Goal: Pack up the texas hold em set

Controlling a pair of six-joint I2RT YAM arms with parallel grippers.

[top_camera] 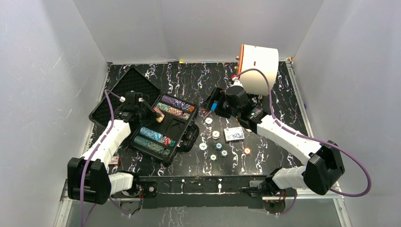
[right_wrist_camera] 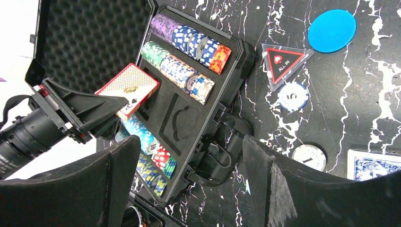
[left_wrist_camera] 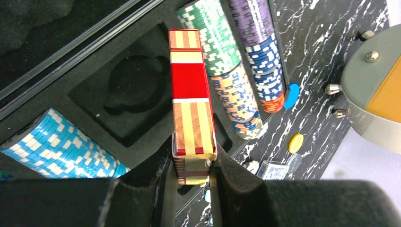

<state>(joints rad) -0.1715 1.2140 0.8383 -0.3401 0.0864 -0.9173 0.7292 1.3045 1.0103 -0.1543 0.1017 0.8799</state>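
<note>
One red card deck (left_wrist_camera: 191,109) is pinched by its near end in the jaws of the left gripper (left_wrist_camera: 191,165). It is held tilted over the foam tray of the open black case (top_camera: 176,126) at the left of the surface. An empty shaped recess (left_wrist_camera: 125,92) lies beside it, with rows of chips (left_wrist_camera: 222,61) on either side. The step in hand looks like seating this deck. The next move would call for laying it flat, lining it up with a free slot, lowering it in and only then letting go. Just right of the case, the right gripper (right_wrist_camera: 191,142) hovers with its jaws spread and nothing between them. Around and beyond it, loose chips (top_camera: 217,146), round buttons (right_wrist_camera: 332,24), a triangular all-in marker (right_wrist_camera: 283,60) and the blue card deck (top_camera: 233,134) lie on the surface, not yet packed. That arm seems well placed to start on them.
</note>
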